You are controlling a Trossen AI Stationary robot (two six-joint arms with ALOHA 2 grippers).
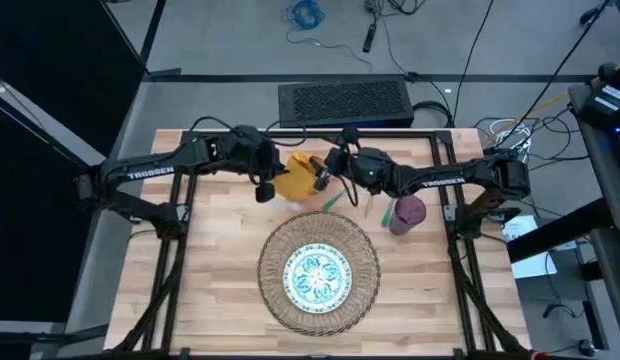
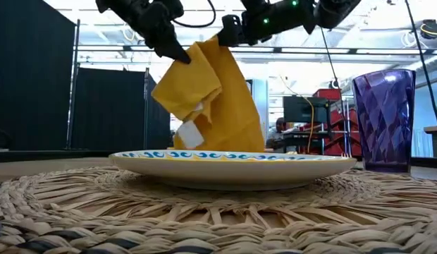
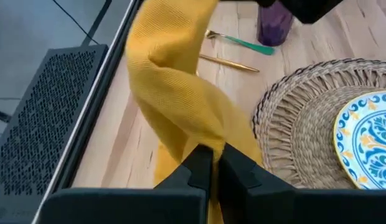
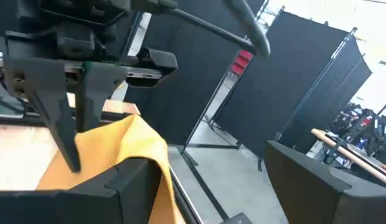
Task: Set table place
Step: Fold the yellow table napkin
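Both arms meet over the far middle of the counter [image 1: 210, 300], the left one holding the mustard-yellow napkin [image 1: 300, 176] between them, lifted clear of the wood. The left end effector [image 3: 208, 163] is closed tight on one edge of the cloth, its fingers pinched together with fabric hanging past them. The right end effector [image 2: 229, 32] is wide open at the napkin's top corner (the low view shows the cloth draping down from it). Nearer, the woven straw mat [image 1: 318, 272] carries the blue-green patterned plate [image 1: 317, 277] at its centre. The purple cup [image 1: 407, 213] stands upright beside the mat, with a green-handled utensil [image 3: 243, 42] and a gold one [image 3: 229, 63] lying on the wood nearby.
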